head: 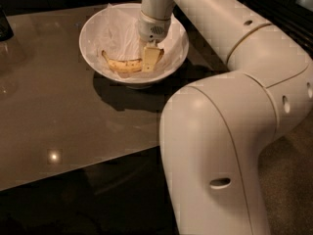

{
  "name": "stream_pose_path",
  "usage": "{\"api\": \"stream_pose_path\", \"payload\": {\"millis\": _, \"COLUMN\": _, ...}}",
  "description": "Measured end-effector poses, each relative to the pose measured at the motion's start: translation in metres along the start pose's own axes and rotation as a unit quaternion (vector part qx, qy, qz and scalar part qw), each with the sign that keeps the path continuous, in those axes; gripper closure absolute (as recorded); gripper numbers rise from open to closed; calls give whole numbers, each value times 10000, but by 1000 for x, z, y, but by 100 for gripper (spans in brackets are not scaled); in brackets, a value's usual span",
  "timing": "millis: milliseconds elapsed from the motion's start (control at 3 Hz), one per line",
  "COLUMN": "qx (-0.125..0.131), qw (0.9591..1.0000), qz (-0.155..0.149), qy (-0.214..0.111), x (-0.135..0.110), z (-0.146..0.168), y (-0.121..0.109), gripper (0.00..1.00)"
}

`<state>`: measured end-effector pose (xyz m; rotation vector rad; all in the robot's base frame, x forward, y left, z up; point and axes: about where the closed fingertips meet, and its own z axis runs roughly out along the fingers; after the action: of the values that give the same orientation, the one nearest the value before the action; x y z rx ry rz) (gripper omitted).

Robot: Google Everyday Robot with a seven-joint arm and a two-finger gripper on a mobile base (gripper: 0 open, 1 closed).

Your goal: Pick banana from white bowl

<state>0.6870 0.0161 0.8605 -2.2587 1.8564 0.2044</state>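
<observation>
Gripper (150, 64) is low inside the white bowl (87, 31), pointing approx straight down. The arm (230, 28) reaches in over the rim on the gripper's right. A top-down entry makes sense here, since the wide sloping sides shut off any sideways approach.

Banana (124, 65) lies mostly left of the gripper tip, w/ its right end sticking out to the right of the tip. The rest runs leftward along the bowl floor and the far tip curls up the slope. It prob. sits there because the sides and the crumpled paper (120, 33) funnel anything loose to the lowest spot.

Gripper state: cannot tell. The tip covers part of the fruit, so neither how wide the gripper stands nor whether it has hold of anything shows. Banana looks fully rested on the paper, not lifted.

Judgement: this is the grasp step, w/ the pick not yet done. Contact is at the end, not the middle – a hold there could let the long left part swing or slip on the lift.

Below and toward the camera from the gripper – the glossy table (44, 116), which carries the bowl
</observation>
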Motion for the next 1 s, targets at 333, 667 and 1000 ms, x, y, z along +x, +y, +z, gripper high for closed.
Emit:
{"api": "stream_pose_path", "payload": {"millis": 333, "qx": 211, "qw": 9996, "qz": -78, "qy": -182, "x": 1, "z": -19, "y": 0, "gripper": 100}}
{"api": "stream_pose_path", "payload": {"millis": 667, "qx": 401, "qw": 9986, "qz": -66, "qy": -341, "x": 3, "z": -30, "y": -4, "gripper": 100}}
{"api": "stream_pose_path", "payload": {"millis": 1000, "qx": 403, "qw": 9986, "qz": -67, "qy": -343, "x": 3, "z": -30, "y": -4, "gripper": 100}}
